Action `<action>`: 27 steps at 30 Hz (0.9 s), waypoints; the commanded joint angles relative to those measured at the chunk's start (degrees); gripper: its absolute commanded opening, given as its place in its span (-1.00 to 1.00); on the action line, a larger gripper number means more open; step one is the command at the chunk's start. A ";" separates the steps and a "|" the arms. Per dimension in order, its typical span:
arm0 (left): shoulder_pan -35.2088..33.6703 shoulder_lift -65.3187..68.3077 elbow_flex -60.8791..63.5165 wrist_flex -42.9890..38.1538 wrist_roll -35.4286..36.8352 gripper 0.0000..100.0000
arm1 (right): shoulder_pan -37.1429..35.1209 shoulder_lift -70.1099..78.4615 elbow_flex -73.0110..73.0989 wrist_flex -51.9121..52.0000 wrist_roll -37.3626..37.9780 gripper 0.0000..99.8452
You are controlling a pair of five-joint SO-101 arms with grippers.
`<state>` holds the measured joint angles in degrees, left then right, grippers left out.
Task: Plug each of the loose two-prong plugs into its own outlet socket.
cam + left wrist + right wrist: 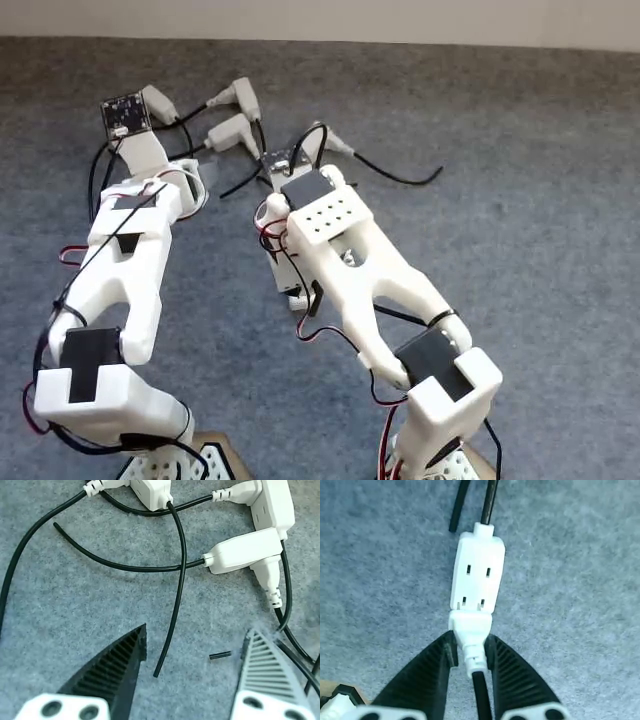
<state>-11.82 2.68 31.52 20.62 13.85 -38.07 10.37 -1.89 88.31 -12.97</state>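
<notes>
In its wrist view, right tool [470,644] pinches a plug [470,625] touching an outlet [477,565]; left tool [197,632] spread.

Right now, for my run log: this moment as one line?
right gripper: shut on white two-prong plug | plug: against end of white plastic outlet block | left gripper: open over grey carpet

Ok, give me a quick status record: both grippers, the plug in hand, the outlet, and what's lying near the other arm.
right gripper: shut on white plug
white plug: prongs over end of outlet block, slivers of prong showing, not inserted
outlet block: both slot pairs on its upper face free
left gripper: open, holding nothing, above carpet
near left gripper: black cords and other plugs on the carpet
</notes>
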 commanded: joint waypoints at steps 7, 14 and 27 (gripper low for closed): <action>-0.40 -0.31 -2.15 0.35 0.44 -0.39 | 3.21 -0.57 -2.95 -1.27 -0.35 -0.99; -0.40 -0.31 -2.15 0.35 0.44 -0.39 | 2.07 1.63 -2.86 -1.27 -0.70 -0.99; -0.40 -0.31 -2.24 0.35 0.44 -0.39 | 0.31 4.53 -4.53 1.63 -2.73 -0.99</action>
<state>-11.82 2.68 31.52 20.62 13.85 -37.27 14.86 -4.09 88.13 -14.99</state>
